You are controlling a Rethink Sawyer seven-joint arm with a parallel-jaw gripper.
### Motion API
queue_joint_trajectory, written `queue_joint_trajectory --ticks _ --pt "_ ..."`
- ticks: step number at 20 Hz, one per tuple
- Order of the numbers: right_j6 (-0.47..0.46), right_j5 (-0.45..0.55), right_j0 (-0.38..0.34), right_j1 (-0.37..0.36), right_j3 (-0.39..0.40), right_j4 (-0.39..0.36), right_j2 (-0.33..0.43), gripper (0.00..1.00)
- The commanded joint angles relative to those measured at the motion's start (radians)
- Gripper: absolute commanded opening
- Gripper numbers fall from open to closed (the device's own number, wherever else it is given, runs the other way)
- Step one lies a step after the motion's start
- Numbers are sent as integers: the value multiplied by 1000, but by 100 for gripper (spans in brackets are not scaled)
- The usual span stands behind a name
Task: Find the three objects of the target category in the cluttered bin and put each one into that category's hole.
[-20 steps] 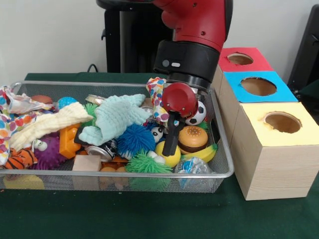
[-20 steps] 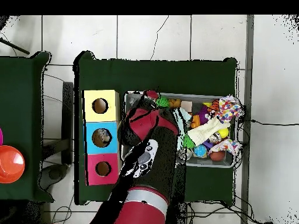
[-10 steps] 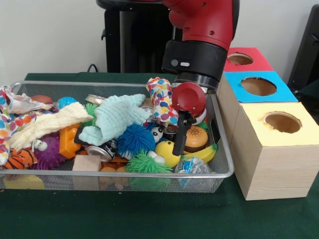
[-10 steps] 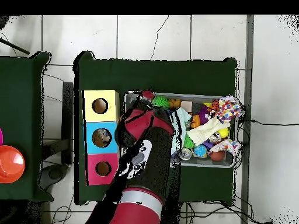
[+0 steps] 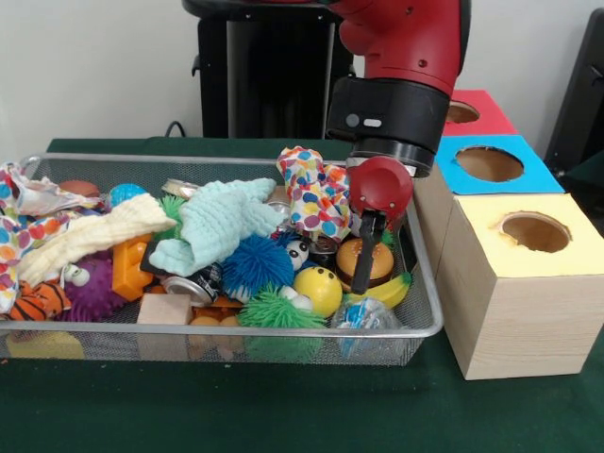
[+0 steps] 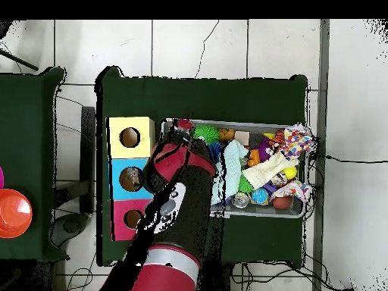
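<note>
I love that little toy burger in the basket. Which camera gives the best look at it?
The front view. There the toy burger sits at the wire bin's right end, beside the banana, partly behind the gripper. In the overhead view the robot's arm covers that end of the bin, so the burger is hidden.

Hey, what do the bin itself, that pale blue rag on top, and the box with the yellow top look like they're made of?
Bin: metal wire mesh, silvery; you see through its walls. Pale blue rag: soft waffle-textured cloth, matte and crumpled. Box with the yellow top: pale wood or wood-look board, going by the grain lines; the yellow sheet on top looks like paper or foam.
</note>
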Motion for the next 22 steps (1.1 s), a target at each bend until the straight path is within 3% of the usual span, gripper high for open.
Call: queue_joint_trajectory --ticks 1,12,22 --pt "180 -39 44 81 83 -23 12 100" --pt "224 -119 91 136 97 23 -41 100" --pt "214 -109 74 133 82 31 -10 100"
